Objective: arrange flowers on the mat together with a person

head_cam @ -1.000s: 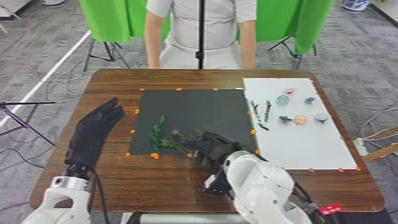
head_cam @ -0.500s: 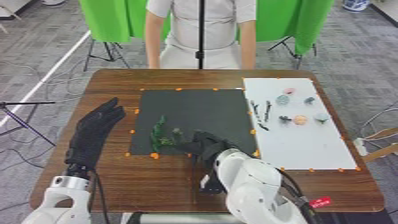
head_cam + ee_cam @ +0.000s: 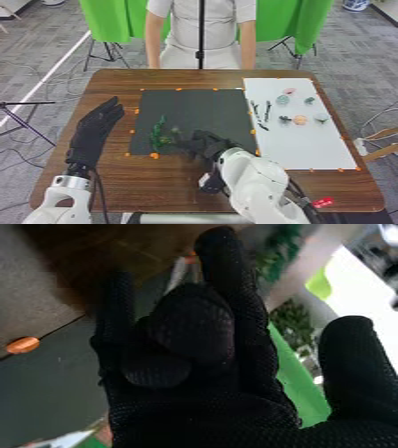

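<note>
Over the dark grey rectangular mat (image 3: 197, 107), work your black-gloved right hand (image 3: 210, 145) gently, low at centre; you can't tell whether its fingers are apart or clamped. Lower left of centre, steady the leafy green sprig (image 3: 158, 136) by its stem, sparing the leaves.

No lettering, number or sign is legible. A red tag (image 3: 322, 202), located beside the robot's white right arm (image 3: 253, 175) in the head view, bears faint marks too small to be resolved as text.
</note>
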